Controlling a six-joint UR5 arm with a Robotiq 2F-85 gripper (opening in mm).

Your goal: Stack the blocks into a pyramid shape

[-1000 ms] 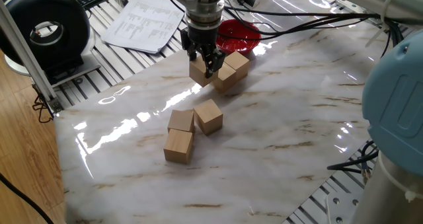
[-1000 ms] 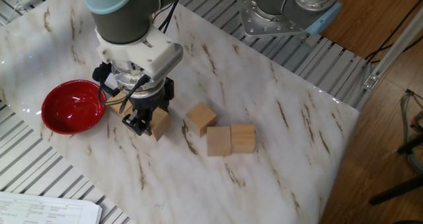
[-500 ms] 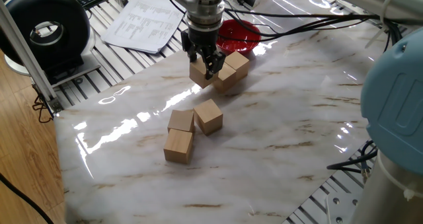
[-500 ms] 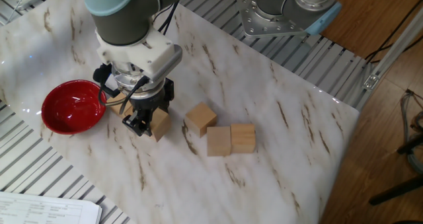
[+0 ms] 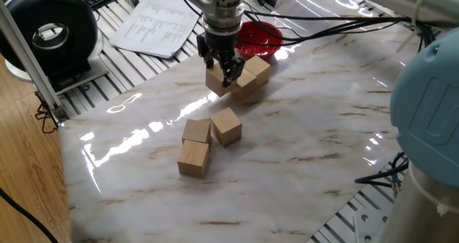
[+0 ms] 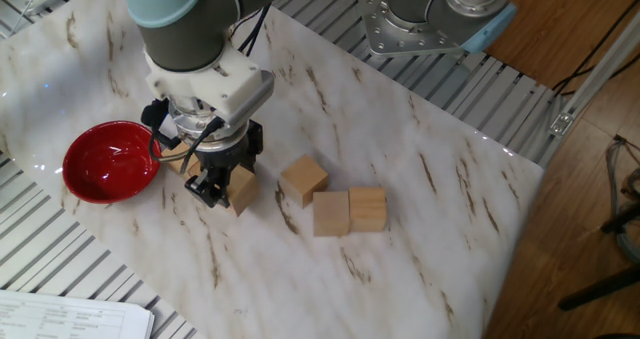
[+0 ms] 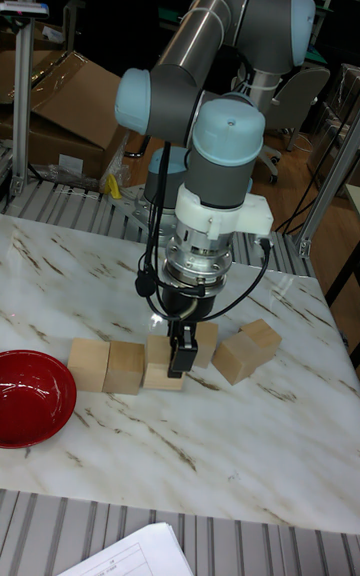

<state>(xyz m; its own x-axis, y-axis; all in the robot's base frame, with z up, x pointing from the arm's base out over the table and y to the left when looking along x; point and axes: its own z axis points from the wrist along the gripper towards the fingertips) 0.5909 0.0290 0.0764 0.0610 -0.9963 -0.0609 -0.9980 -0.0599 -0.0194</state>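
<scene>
Whether the fingers (image 5: 228, 71) were clamped on a block (image 5: 214, 81) could not be told, and nothing had shifted over the last second. The gripper (image 5: 219, 68) was around the block near the red bowl (image 5: 264, 36). Two more blocks (image 5: 247, 82) sat just beside that block, three loose blocks (image 5: 226, 125) well apart. Likely the base row was being set, with no upper tier yet.

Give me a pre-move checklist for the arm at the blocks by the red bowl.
1. Gripper is around a block: ok.
2. Jaws clamped on it: cannot tell.
3. Neighbour block leaves finger room: cannot tell.
4. Three loose blocks stand apart from the gripper: ok.
5. Red bowl apart from the gripper: ok.
</scene>
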